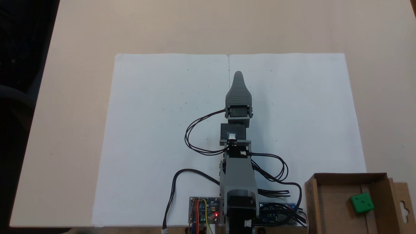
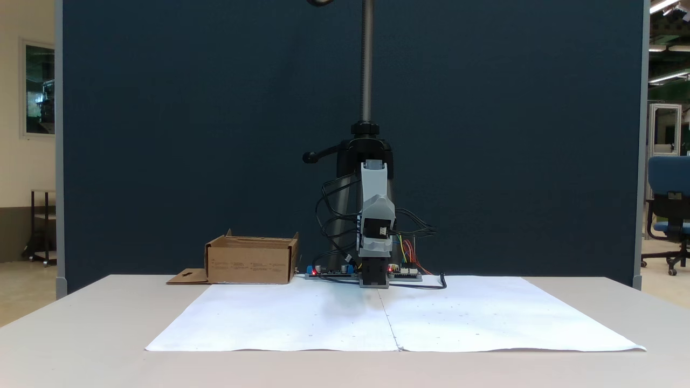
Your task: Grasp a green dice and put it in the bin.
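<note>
The pale beige table (image 1: 74, 97) carries a large white paper sheet (image 1: 156, 130), made of two pieces meeting along a centre seam, which covers most of the working area in both fixed views. The grey-and-black hobby robot arm (image 1: 239, 175) stands at the near edge of the sheet in a fixed view looking down, stretched out from its base, with black cables (image 1: 195, 136) looping out on both sides. Its grey tapered gripper (image 1: 238, 75) points away from the base along the seam and is well apart from the box; the jaws lie one behind the other, so whether they are parted or closed cannot be determined. The shallow brown cardboard box (image 1: 325, 201), with raised walls and a flap with a hang-hole cutout, sits at the lower right of that view, beside the arm's base; in the front-facing fixed view it appears left of the arm (image 2: 250, 261). Small circuit boards (image 1: 204, 209) with a lit red indicator lie at the base. The small bright green dice with dark pips (image 1: 361, 202) rests inside the box on its floor, near the right wall.
</note>
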Robot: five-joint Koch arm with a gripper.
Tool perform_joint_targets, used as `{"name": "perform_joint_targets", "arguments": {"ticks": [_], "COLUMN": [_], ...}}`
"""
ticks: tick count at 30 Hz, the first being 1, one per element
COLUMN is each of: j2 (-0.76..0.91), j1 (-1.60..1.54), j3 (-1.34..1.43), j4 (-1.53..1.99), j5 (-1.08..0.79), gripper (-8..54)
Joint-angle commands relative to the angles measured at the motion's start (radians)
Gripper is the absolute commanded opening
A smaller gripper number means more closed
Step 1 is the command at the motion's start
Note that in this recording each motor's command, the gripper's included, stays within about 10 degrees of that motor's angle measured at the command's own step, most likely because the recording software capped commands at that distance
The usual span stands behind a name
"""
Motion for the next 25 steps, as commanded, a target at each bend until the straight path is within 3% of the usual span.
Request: {"name": "perform_joint_targets", "arguments": {"ticks": [1,25], "j2": [0.1,0.1], "j1": [0.028,0.026], "j3": [0.075,0.075], "j4": [-0.104,-0.078], "j5": [-0.025,-0.025], "gripper": [44.7,44.7]}}
